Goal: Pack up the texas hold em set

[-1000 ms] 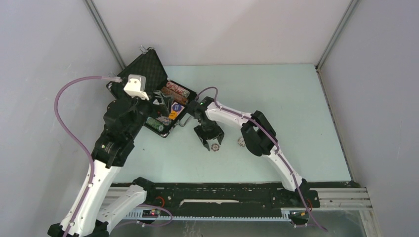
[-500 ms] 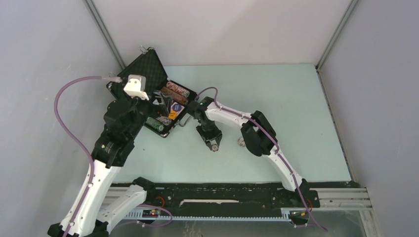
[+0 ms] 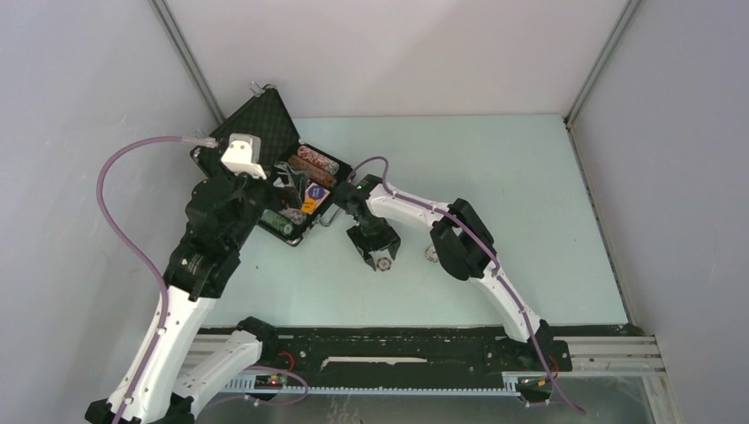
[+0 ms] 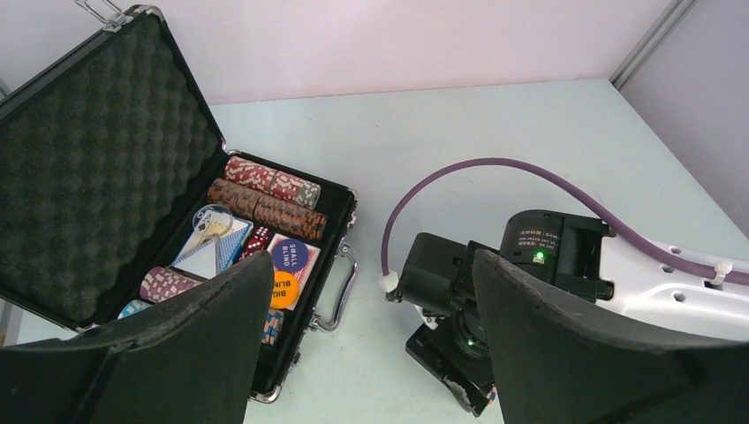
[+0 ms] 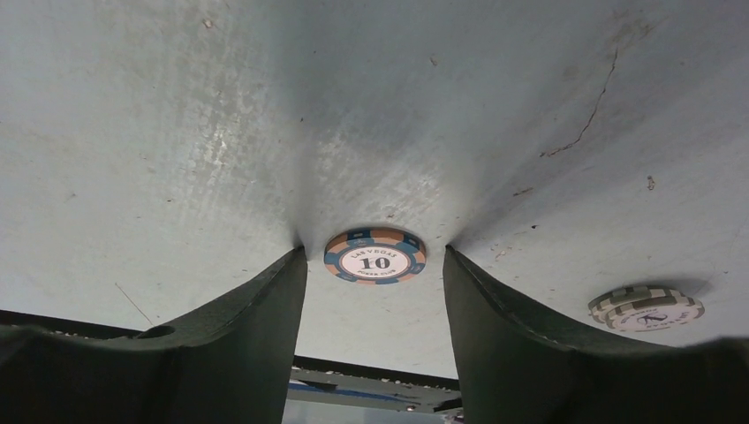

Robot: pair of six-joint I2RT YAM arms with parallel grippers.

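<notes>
While half open, right claw (image 5: pixel 371 253) straddles 10 chip (image 5: pixel 374 256), untouched

Bright even light w/ soft shadows

Open case (image 4: pixel 93 155) holds chip rows (image 4: pixel 269 184), red dice (image 4: pixel 258 238), maybe a card deck (image 4: pixel 210 246); left gripper (image 4: pixel 371 269) spread wide; right arm (image 4: pixel 565 256) beside case.

Case (image 4: pixel 97 159) near edge partly hidden behind left gripper (image 4: pixel 373 261) finger (image 4: pixel 177 344); its left side cut off by edge.
</notes>
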